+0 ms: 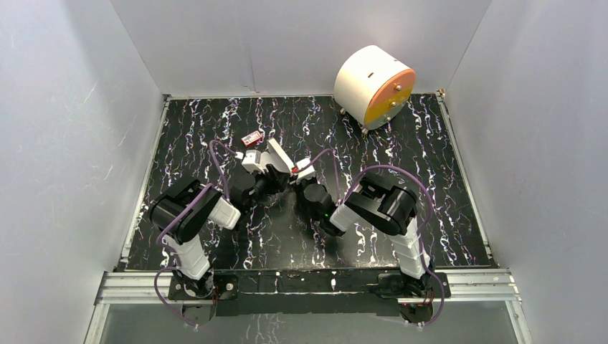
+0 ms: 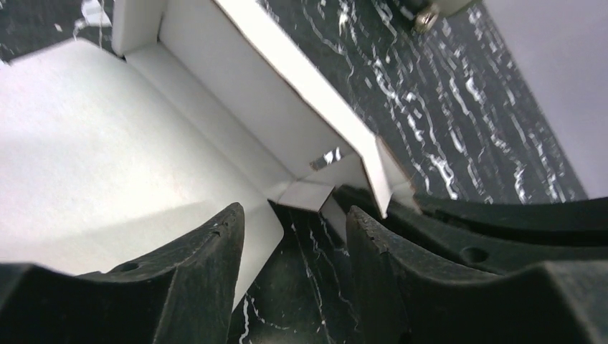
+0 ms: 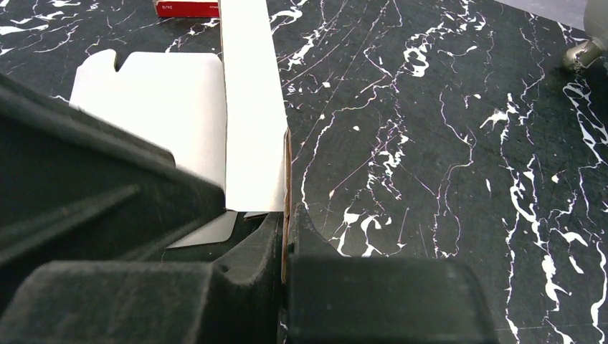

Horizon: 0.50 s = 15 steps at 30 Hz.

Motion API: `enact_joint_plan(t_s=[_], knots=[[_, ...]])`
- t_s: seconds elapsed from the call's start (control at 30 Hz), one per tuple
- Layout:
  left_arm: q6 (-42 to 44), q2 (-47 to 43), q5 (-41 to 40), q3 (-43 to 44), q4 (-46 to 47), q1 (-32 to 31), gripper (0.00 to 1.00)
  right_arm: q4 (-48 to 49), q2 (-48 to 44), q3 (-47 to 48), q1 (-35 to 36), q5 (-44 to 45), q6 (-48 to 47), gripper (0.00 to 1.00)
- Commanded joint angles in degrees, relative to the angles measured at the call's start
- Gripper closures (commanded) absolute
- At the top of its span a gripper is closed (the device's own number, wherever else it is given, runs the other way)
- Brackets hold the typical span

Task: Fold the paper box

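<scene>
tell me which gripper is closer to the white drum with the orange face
Right. The right gripper, shut on the paper box, sits left of the drum and nearer the arm bases; the left gripper, open at the box's other side, is farther left.

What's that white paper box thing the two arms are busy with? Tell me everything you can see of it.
The paper box is thin white cardboard, brownish at its cut edge, and only half folded. A flat panel with a notched tab lies on the black marbled table, near its middle, while long narrow walls stand up along creases and meet at a corner flap. The right arm's jaws are shut on one upright wall's edge; the left arm's jaws stand open at that corner.
</scene>
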Motion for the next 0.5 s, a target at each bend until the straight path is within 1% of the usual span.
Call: enact_joint_plan(t_s=[0.0,0.2,0.37,0.47], knots=[[-2.0,-5.2,3.3,-0.4,1.9,1.4,0.46,-5.7,2.5,-1.4,-0.3,-1.1,-0.9,1.0],[-1.6,-4.7,5.7,0.8,2.9,1.8,0.44,-7.0,2.8,-0.7,-0.6,-3.4,-0.9,1.0],[-1.8,-3.0,6.7,1.5,3.4,2.0,0.44,-7.3,2.5,-0.8,-0.8,-4.1,-0.9,1.0],[0.3,-1.8,5.7,2.0,3.5,2.0,0.46,-7.3,2.4,-0.8,-0.8,-5.1,-0.8,1.0]])
